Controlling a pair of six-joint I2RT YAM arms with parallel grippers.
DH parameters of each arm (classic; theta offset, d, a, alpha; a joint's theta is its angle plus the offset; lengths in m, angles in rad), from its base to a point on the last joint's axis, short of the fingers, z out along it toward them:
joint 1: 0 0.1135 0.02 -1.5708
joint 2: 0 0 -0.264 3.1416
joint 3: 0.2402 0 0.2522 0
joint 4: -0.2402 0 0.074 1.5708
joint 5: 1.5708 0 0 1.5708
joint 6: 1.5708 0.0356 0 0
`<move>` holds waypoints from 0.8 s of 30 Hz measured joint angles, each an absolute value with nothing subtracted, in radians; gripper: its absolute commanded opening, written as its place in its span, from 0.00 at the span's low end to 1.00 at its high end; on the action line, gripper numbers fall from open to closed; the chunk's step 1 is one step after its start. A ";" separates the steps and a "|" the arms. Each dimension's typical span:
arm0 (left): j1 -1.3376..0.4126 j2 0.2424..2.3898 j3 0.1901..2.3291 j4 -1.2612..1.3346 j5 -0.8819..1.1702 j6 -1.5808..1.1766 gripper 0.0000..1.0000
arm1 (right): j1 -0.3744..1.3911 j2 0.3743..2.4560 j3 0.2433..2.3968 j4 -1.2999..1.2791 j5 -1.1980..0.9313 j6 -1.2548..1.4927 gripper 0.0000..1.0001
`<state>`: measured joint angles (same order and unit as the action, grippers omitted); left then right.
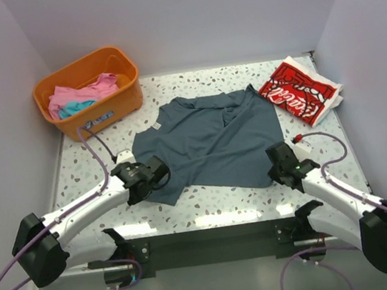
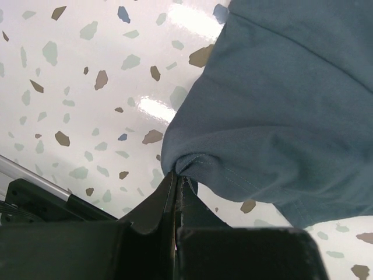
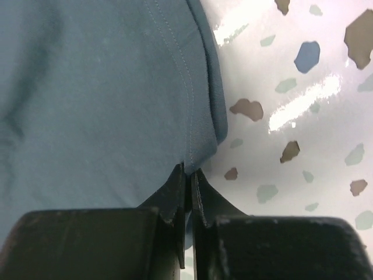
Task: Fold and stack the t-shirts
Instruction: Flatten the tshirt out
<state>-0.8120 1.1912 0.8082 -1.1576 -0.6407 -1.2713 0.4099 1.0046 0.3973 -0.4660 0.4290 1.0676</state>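
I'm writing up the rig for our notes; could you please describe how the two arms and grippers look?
The left arm and right arm have white links between bulky black joint housings. The left gripper and right gripper are black, their matte fingers tapering to wedge tips. Lavender cables loop along each arm; a small red plug sits near the right wrist.

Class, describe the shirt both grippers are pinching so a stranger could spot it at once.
On the speckled table, between the orange basket at far left and the folded red t-shirt at far right, a slate-blue t-shirt lies in the middle. It alone is plain, dark and spread out.
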 measured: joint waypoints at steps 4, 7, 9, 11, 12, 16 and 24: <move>-0.812 1.188 0.854 -1.161 -0.643 -1.262 0.00 | 0.410 0.892 0.393 -0.533 0.400 1.047 0.00; -0.812 1.174 0.938 -1.172 -0.656 -1.245 0.00 | 0.410 0.792 0.458 -0.641 0.405 1.016 0.00; -0.812 1.151 1.028 -1.177 -0.679 -1.230 0.00 | 0.410 0.743 0.561 -0.704 0.415 0.982 0.00; -0.812 1.131 1.147 -1.186 -0.712 -1.204 0.00 | 0.411 0.715 0.691 -0.740 0.428 0.945 0.00; -0.812 1.122 1.195 -1.184 -0.724 -1.187 0.00 | 0.410 0.709 0.763 -0.758 0.432 0.925 0.00; -0.812 1.073 1.448 -1.137 -0.776 -1.021 0.00 | 0.410 0.704 1.023 -0.802 0.435 0.840 0.00; -0.812 0.978 1.879 -0.941 -0.703 -0.628 0.00 | 0.411 0.747 1.526 -0.929 0.358 0.694 0.00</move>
<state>-0.8120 0.9775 1.8790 -0.9405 -0.7033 -0.6281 0.4107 0.7467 1.5261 -0.9295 0.3580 0.6945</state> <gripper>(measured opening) 0.018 0.026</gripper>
